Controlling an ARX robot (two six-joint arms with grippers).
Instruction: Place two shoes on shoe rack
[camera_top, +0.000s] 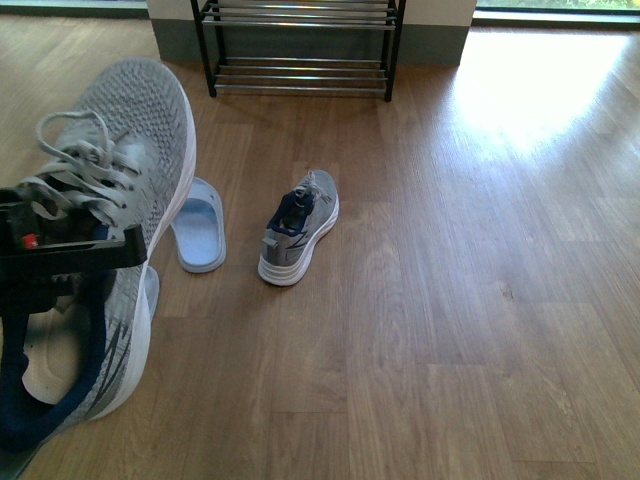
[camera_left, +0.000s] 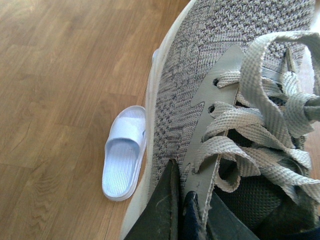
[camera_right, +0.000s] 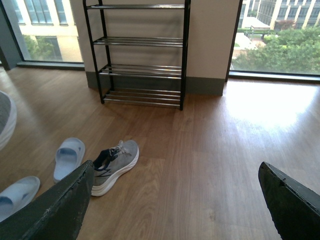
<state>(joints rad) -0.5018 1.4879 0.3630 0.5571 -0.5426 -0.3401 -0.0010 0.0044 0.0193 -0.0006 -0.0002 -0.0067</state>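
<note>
- Two grey sneakers: held sneaker (camera_top: 130, 150) fills lower left of front view, L gripper (camera_left: 180, 200) clamped on its eyelet edge.
- Floor sneaker (camera_top: 300, 235) mid-frame; shoe rack (camera_top: 300, 75) top centre.
- R gripper (camera_right: 175, 167) wide open, empty.

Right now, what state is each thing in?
left pincer: shut on held sneaker
held sneaker: lifted off the floor
floor sneaker: upright on floor, not yet racked
shoe rack: all four tiers bare
right pincer: open, empty
blue slides: flat on floor
</note>
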